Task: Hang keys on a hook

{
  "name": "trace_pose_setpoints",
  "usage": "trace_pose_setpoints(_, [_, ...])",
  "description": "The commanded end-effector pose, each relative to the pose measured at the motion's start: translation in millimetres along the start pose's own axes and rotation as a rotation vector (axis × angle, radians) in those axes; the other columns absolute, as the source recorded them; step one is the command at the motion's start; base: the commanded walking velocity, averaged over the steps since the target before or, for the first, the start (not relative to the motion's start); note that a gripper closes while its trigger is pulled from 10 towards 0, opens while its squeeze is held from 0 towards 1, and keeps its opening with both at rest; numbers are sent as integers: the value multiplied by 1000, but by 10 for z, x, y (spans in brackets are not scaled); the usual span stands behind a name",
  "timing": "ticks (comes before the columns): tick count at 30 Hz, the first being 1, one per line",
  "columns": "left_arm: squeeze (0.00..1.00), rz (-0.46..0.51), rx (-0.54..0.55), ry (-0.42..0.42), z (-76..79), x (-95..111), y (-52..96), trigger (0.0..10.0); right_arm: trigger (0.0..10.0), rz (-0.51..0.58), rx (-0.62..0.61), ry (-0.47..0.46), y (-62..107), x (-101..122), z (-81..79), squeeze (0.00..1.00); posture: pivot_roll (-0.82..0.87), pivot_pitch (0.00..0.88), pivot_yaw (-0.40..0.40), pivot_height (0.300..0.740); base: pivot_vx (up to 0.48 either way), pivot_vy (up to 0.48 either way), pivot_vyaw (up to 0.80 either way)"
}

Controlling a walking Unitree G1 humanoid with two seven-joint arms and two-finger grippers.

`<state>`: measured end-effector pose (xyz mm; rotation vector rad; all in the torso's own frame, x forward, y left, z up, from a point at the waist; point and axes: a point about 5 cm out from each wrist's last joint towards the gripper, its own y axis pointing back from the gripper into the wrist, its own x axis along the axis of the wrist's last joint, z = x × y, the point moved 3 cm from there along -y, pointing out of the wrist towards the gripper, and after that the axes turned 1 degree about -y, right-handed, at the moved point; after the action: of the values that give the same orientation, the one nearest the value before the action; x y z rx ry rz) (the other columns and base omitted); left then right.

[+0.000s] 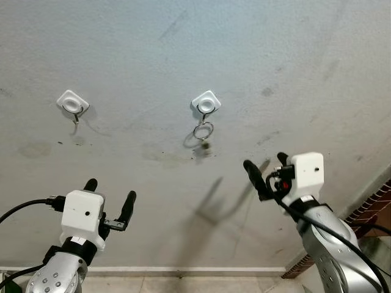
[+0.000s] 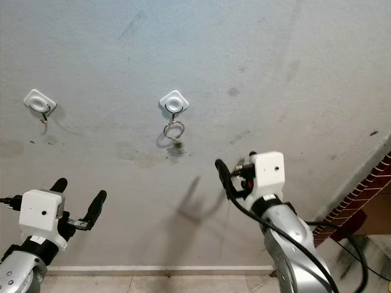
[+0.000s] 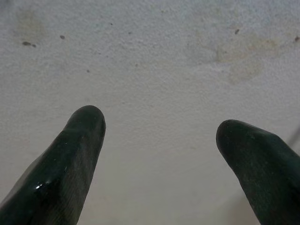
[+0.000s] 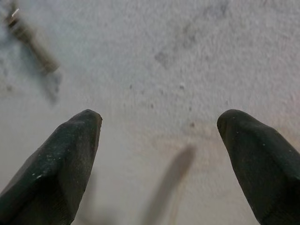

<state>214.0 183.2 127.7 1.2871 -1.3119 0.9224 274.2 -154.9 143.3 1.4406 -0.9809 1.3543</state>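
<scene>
On the wall, the key ring [image 1: 203, 130] hung from the right hook [image 1: 206, 102], so the job looked done; left pincer [image 1: 110, 194] and right pincer [image 1: 266, 163] hovered open, empty.

White hooks [image 1: 206, 101], stained grey wall [image 1: 293, 55]
</scene>
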Motion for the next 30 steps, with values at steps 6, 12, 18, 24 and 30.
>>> trace_pose_setpoints(6, [0, -3, -7, -12, -2, 22, 17, 10000, 10000, 22, 2, 9, -1, 68, -10, 0, 123, 0, -9, 740, 0, 297, 0])
trace_pose_setpoints(12, [0, -5, -17, -19, 4, 30, 5, 10000, 10000, 27, 9, 0, -15, 70, -55, 0, 127, 0, -6, 740, 0, 426, 0])
trace_pose_setpoints(18, [0, -7, -17, -20, -5, 31, 0, 10000, 10000, 28, 18, -3, -30, 72, -89, 0, 131, 0, -3, 740, 0, 458, 0])
trace_pose_setpoints(24, [0, -8, -23, -28, 4, 33, -17, 10000, 10000, 33, 12, -3, -59, 74, -87, 0, 135, 0, 0, 740, 0, 458, 0])
trace_pose_setpoints(30, [0, -9, -27, -35, 7, 34, -34, 10000, 10000, 37, 13, -8, -77, 75, -108, 0, 135, 0, 2, 740, 0, 447, 0])
